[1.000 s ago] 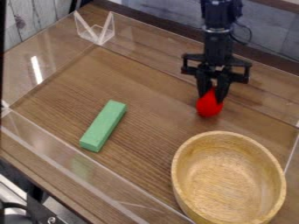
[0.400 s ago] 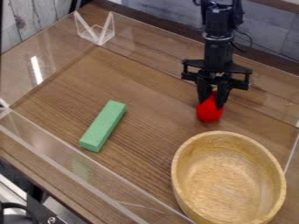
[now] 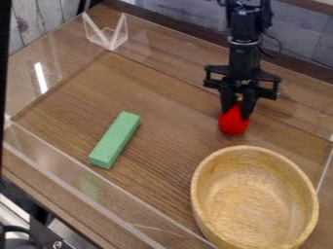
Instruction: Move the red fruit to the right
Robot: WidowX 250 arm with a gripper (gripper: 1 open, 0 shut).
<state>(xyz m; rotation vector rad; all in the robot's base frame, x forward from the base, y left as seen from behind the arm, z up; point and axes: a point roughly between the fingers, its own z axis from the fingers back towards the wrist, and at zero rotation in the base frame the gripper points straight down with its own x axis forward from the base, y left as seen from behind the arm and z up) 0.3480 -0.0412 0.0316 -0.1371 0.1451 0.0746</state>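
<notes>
**Listener:** Fruit first, please. Where is it, and where are you?

**Arm:** Red fruit (image 3: 233, 121) sits toward the right side of a wooden tabletop (image 3: 169, 97), low against the surface, just above the rim of a wooden bowl (image 3: 255, 204) that fills the lower right corner. My gripper (image 3: 239, 110) points almost straight down over it, black fingers clamped together on the fruit's upper part. Only its red lower body shows beneath my fingertips; I cannot tell whether it rests on the wood or hangs just clear of it.

**Listener:** What else is nearby?

**Arm:** One green block (image 3: 116, 139) lies flat and diagonal, well apart to the left. Clear plastic walls (image 3: 53, 58) fence the table on all sides, and the right-hand wall is near the fruit.

**Listener:** So how do you do this step well?

**Arm:** I judge the fruit already well over to the right, so what remains is a tidy placement. I would hold my grip firm until the fruit is settled on the wood, since a small rounded toy could roll once freed. I would set it down on open table, short of the right wall and clear of the bowl's rim, so it neither tips into the bowl nor bumps the plastic. Then I would part my fingers and lift straight up, so no fingertip drags it sideways.
</notes>
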